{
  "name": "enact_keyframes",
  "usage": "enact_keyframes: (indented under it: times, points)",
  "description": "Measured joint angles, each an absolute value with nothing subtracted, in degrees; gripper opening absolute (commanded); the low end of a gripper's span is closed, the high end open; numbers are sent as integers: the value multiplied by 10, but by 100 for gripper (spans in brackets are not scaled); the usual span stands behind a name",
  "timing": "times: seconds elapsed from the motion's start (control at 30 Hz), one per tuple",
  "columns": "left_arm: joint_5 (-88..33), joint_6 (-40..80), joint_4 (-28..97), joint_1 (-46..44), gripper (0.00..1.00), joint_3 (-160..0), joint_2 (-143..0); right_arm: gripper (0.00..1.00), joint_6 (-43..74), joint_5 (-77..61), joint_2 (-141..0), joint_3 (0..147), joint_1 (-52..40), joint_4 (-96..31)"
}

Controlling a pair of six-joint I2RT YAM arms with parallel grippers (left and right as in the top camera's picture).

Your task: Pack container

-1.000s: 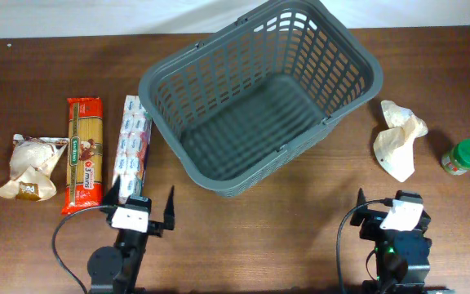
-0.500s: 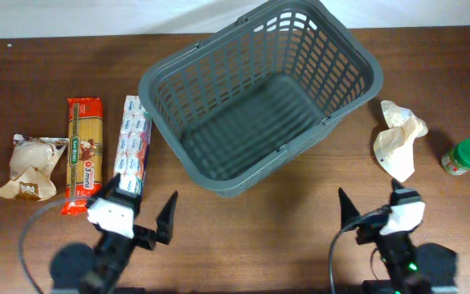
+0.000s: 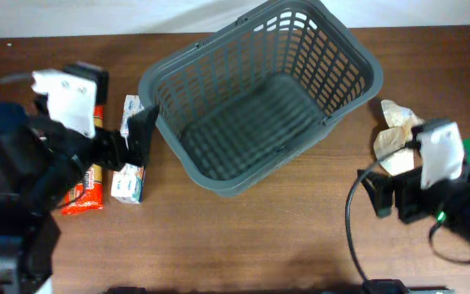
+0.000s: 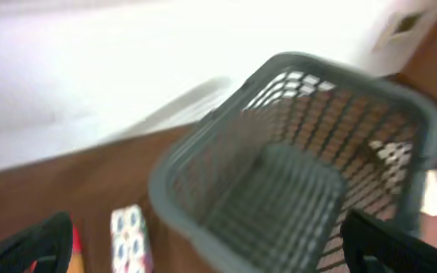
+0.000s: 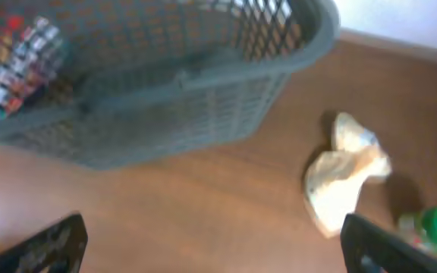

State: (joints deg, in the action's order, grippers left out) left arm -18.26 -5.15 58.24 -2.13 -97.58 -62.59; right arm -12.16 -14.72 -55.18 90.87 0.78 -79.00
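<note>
Both arms have left their parked pose at the near edge of the worktop and swung up and outward. The left hand is now over the spaghetti packet, just beside the blue-and-white packet, and the right hand is near the crumpled paper bag and green-lidded jar. So reaching has begun, but nothing's packed yet. The grey basket sits unmoved at mid-worktop towards the far edge, empty. Both hands are spread wide w/ nothing between the fingers (clearest in the wrist views). The overhead gives arm positions vs. the goods. The left wrist looks into the bare basket interior, and the right wrist shows its outer wall plus bag and jar.
</note>
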Motion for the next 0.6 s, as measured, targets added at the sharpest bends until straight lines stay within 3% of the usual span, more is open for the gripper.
enact_keyframes:
  times: [0.13, 0.17, 0.2, 0.23, 0.3, 0.4, 0.53, 0.6]
  points:
    - [-244, -51, 588, -21, 100, -1048, -644, 99, -111, -206, -668, 1100, 8, -884]
    - [-261, -52, 588, -21, 80, -1056, -642, 96, -109, -221, -687, 1134, 8, -902]
    - [-276, -51, 588, -21, 37, -1060, -640, 80, -108, -235, -703, 1162, 8, -914]
    - [-288, -52, 589, -21, 5, -1063, -639, 64, -106, -246, -714, 1182, 8, -920]
    - [-305, -53, 594, -21, 2, -1065, -636, 42, -99, -264, -736, 1216, 8, -924]
    - [-308, -49, 619, -21, 2, -1066, -635, 31, -66, -271, -757, 1237, 8, -918]
    - [-306, -47, 669, -23, 2, -1066, -643, 6, -21, -255, -790, 1244, 8, -895]
    - [-302, -48, 701, -35, 2, -1066, -650, 4, -4, -247, -809, 1244, 8, -887]
